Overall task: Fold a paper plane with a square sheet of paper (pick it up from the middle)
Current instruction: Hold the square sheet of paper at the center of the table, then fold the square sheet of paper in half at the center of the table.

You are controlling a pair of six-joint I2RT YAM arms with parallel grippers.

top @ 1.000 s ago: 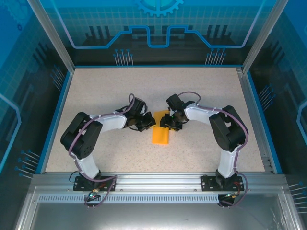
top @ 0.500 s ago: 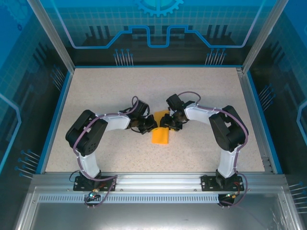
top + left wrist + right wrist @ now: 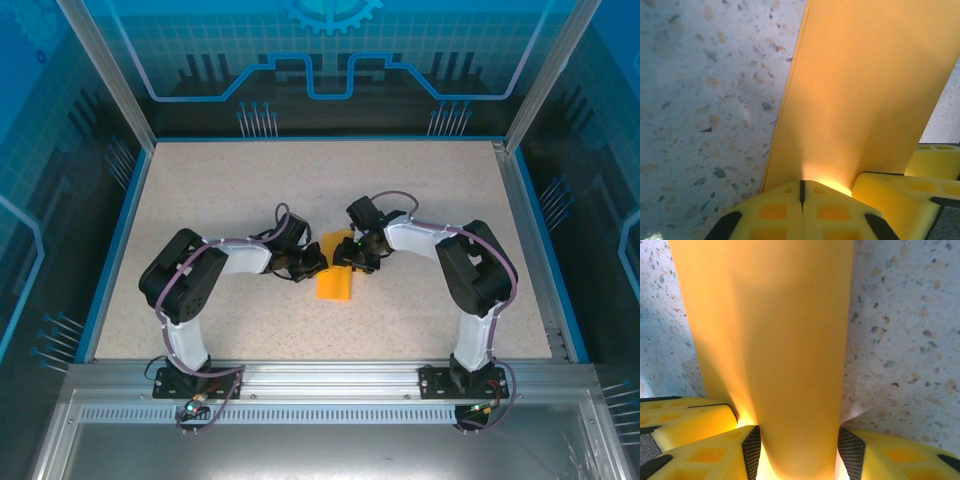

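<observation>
Top view: the square sheet of paper (image 3: 337, 278), folded to a narrow orange strip, lies mid-table (image 3: 220, 190). Its long axis runs near-to-far, slightly tilted. The left gripper (image 3: 308, 263) is at its left edge, the right gripper (image 3: 350, 256) at its right.

Left wrist: yellow waffle-patterned pads (image 3: 770, 212) are pressed together, closed, tips at the strip's edge. Can't tell if any paper is pinched. The paper is smooth and matte, the table speckled.

Right wrist: jaws are half spread with a pad on each long edge, straddling the strip, which bows between them.

Left pincer (image 3: 801, 191) closed, right pincer (image 3: 799, 446) half open, arms bent inward
</observation>
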